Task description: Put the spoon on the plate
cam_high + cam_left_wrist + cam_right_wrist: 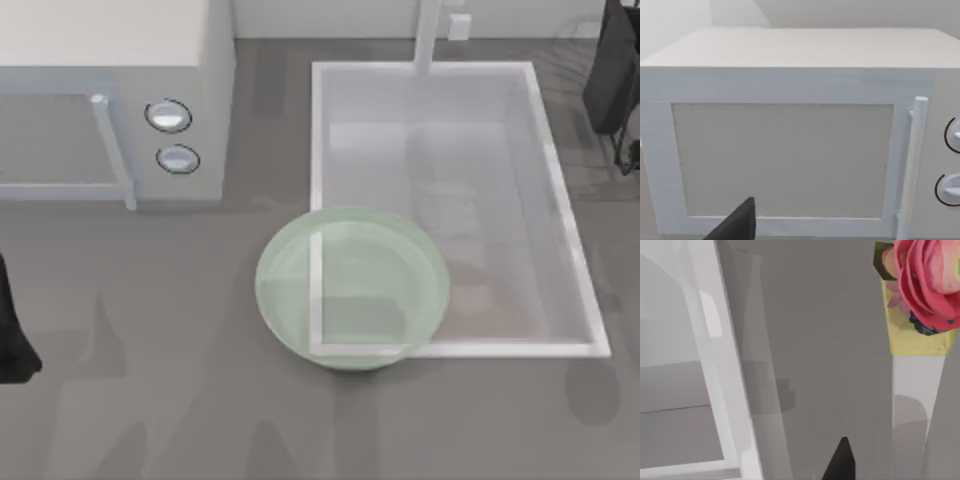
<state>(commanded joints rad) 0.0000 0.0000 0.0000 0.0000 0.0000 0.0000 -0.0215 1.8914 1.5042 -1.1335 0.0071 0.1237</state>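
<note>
The plate (290,300), a wide pale-green translucent dish, rests in the middle of the table, and its right half overlaps the near-left corner of the sink. The spoon is partly in view in the right wrist view. My left arm (12,340) is parked at the table's left edge; one of its dark fingers (737,225) shows in the left wrist view, facing the microwave door. My right arm (612,70) is parked at the far right, beyond the sink, and a dark fingertip (840,462) of it pokes into the right wrist view.
A white microwave (110,100) with two round knobs stands at the back left. A large rectangular sink (575,260) with a faucet (428,35) takes up the right half. A pink flower (927,280) on the spoon's yellow end appears in the right wrist view.
</note>
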